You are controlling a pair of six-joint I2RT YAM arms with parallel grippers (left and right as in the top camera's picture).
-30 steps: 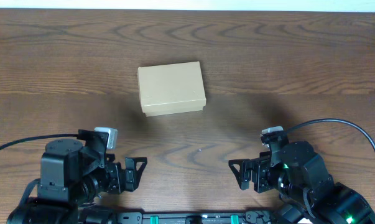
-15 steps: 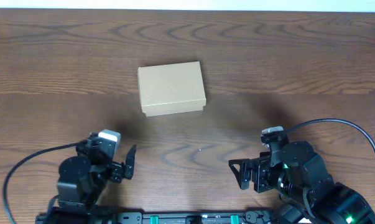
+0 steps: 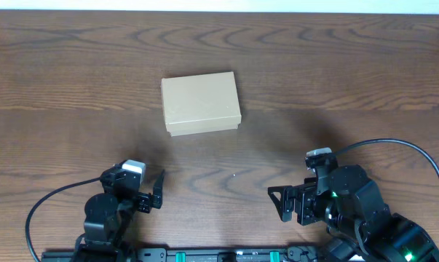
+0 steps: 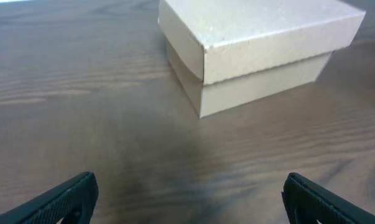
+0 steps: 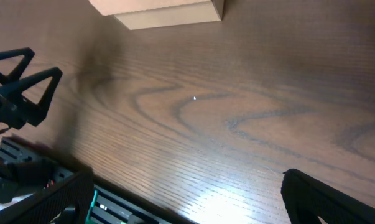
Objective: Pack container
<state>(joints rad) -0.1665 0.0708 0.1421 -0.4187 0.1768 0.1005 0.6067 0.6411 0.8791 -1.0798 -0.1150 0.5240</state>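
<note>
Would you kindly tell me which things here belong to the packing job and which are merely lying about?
Job: container, lid shut; left gripper and right gripper, both open, empty.
Lying about: no loose items visible; only the wooden table.

From overhead we are looking straight down on the table (image 3: 350,65), with its near edge at the bottom. From the left wrist we are looking low and close across the surface at the box (image 4: 255,43). From the right wrist we are facing toward the far left, catching the box's near side and the left gripper (image 5: 44,63). All three views are sharing the box.
</note>
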